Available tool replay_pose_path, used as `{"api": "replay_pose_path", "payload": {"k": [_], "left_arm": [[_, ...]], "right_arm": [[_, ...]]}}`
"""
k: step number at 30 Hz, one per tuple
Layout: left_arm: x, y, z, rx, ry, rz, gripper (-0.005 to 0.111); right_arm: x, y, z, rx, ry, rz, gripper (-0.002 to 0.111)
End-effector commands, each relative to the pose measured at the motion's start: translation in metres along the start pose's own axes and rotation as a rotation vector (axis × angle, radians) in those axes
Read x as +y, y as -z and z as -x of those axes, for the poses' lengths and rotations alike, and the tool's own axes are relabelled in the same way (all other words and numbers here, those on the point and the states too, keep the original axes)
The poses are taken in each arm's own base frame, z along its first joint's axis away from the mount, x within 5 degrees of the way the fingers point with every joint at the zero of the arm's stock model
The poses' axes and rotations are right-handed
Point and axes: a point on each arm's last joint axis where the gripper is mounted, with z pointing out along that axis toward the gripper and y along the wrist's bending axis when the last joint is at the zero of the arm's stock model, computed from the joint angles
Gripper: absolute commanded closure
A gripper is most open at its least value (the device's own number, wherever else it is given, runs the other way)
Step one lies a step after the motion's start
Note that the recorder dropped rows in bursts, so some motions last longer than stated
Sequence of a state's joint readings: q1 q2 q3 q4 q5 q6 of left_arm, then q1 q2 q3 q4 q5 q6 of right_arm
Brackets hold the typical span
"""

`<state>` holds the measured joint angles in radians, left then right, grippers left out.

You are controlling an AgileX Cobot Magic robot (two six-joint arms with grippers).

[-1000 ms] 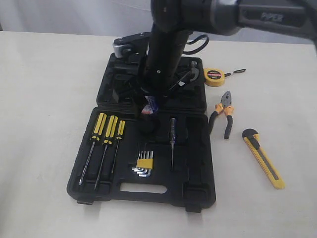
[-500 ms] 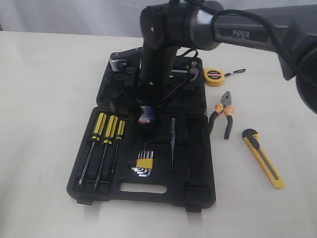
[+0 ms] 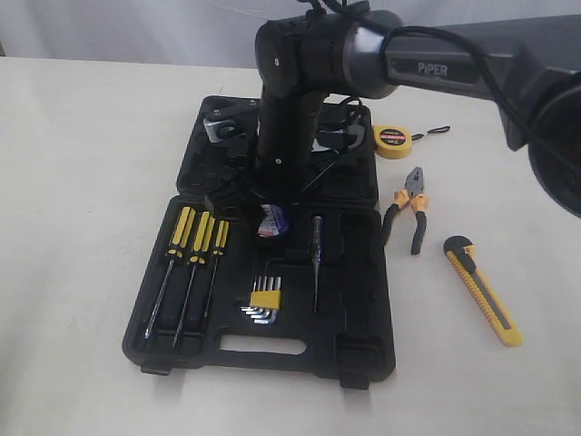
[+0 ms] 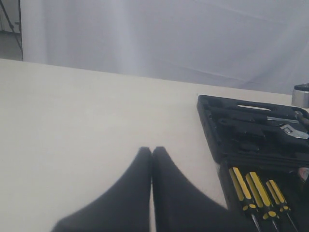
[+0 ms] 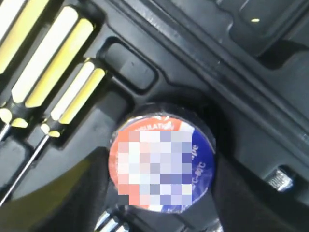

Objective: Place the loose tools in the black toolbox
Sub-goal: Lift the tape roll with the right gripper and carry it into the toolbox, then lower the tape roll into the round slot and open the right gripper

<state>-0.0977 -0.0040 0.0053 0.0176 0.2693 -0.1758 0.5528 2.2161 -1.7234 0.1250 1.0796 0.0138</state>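
The right gripper (image 5: 161,166) reaches across to the middle of the open black toolbox (image 3: 363,304), which lies flat on the table (image 3: 82,182). Its two fingers (image 5: 67,193) are set wide and pinch the black tape roll (image 3: 272,221) from either side. We see the roll label-up over a round recess at the hinge edge of the near half. It sits between the handles of the three yellow-black screwdrivers (image 3: 192,259) and a slim tester screwdriver (image 3: 316,259). We cannot tell whether the roll is seated in the recess or hangs just above it.

The hex key set (image 3: 263,300) sits in the near half, between the roll and the slot handle.

The other loose tools lie on the table's right side, outside the case. The round yellow tape measure (image 3: 393,141) is just beside the right edge of the far half. The pliers (image 3: 410,209) lie close to the right edge by the hinge. The yellow-black utility knife (image 3: 484,291) lies further out, toward the table's near right corner.

The left gripper (image 4: 151,151) hangs over bare table off the toolbox's left side, its fingers pressed together on nothing.
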Motion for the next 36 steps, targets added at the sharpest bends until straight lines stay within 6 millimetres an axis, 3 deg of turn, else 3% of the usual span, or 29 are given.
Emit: {"api": "replay_pose_path", "payload": {"k": [1, 3, 7, 12, 14, 15, 17, 19, 20, 26, 32, 36], "left_arm": [[-0.001, 0.000, 0.001, 0.001, 0.002, -0.006, 0.107], [-0.001, 0.000, 0.001, 0.001, 0.002, -0.006, 0.107], [0.000, 0.000, 0.001, 0.000, -0.006, -0.004, 0.107], [0.000, 0.000, 0.001, 0.000, -0.006, -0.004, 0.107], [0.000, 0.000, 0.001, 0.000, -0.006, -0.004, 0.107], [0.000, 0.000, 0.001, 0.000, -0.006, -0.004, 0.107], [0.000, 0.000, 0.001, 0.000, -0.006, -0.004, 0.107], [0.000, 0.000, 0.001, 0.000, -0.006, -0.004, 0.107], [0.000, 0.000, 0.001, 0.000, -0.006, -0.004, 0.107], [0.000, 0.000, 0.001, 0.000, -0.006, -0.004, 0.107], [0.000, 0.000, 0.001, 0.000, -0.006, -0.004, 0.107], [0.000, 0.000, 0.001, 0.000, -0.006, -0.004, 0.107]], "right_arm": [[-0.001, 0.001, 0.001, -0.007, -0.013, 0.000, 0.047], [-0.001, 0.001, 0.001, -0.007, -0.013, 0.000, 0.036], [-0.001, 0.003, 0.002, -0.015, -0.012, 0.001, 0.035], [0.004, 0.038, 0.000, -0.079, -0.005, 0.010, 0.036], [0.005, 0.053, -0.002, -0.095, -0.001, 0.012, 0.051], [0.006, 0.058, -0.005, -0.084, 0.000, 0.012, 0.069], [0.006, 0.058, -0.007, -0.064, 0.001, 0.012, 0.087], [0.005, 0.056, -0.007, -0.055, 0.000, 0.012, 0.107], [0.005, 0.053, -0.006, -0.059, -0.002, 0.011, 0.109], [0.003, 0.027, 0.002, -0.065, -0.012, 0.009, 0.109], [-0.002, -0.016, 0.008, -0.036, -0.021, 0.001, 0.109], [-0.003, -0.021, 0.007, -0.019, -0.022, -0.002, 0.109]]}}
